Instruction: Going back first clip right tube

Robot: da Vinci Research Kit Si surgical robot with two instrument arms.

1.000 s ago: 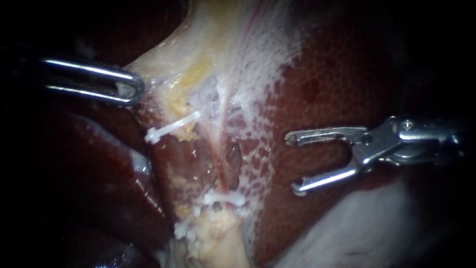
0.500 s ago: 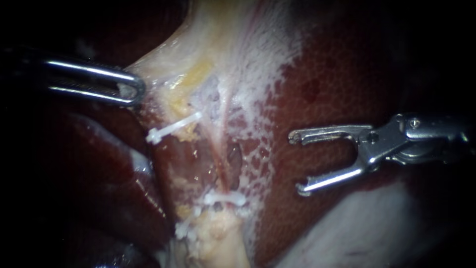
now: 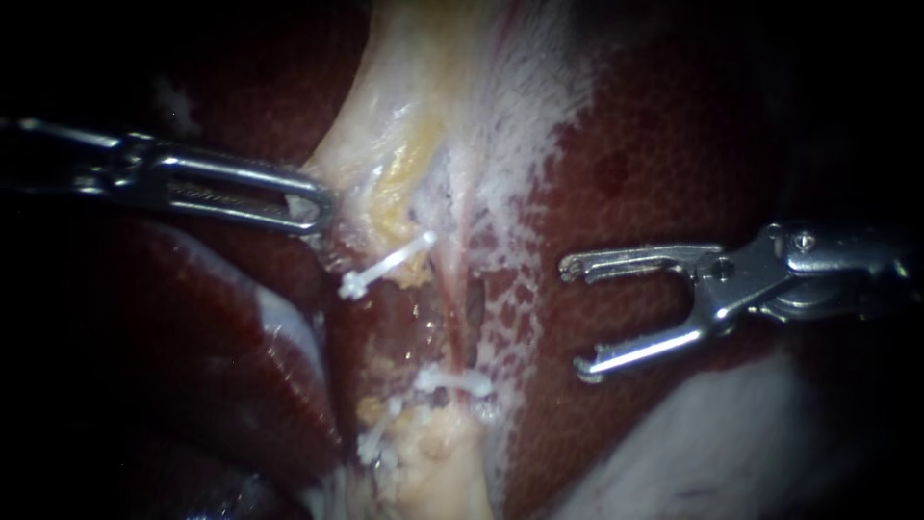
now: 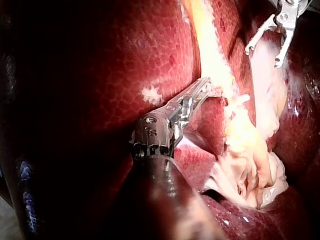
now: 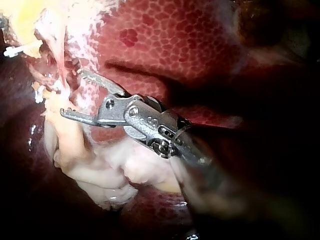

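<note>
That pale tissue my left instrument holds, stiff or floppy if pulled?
Probably floppy and stretchy: the pale tissue pulls into a band toward the left instrument. Likely slippery, given its wet sheen. Possibly fragile; its edges look frayed.

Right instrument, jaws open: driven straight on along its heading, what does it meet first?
Likely the white-mottled dark red liver surface just ahead of the right instrument; past that, the pinkish tube between upper white plastic clip and lower white plastic clip. Depth unclear.
</note>
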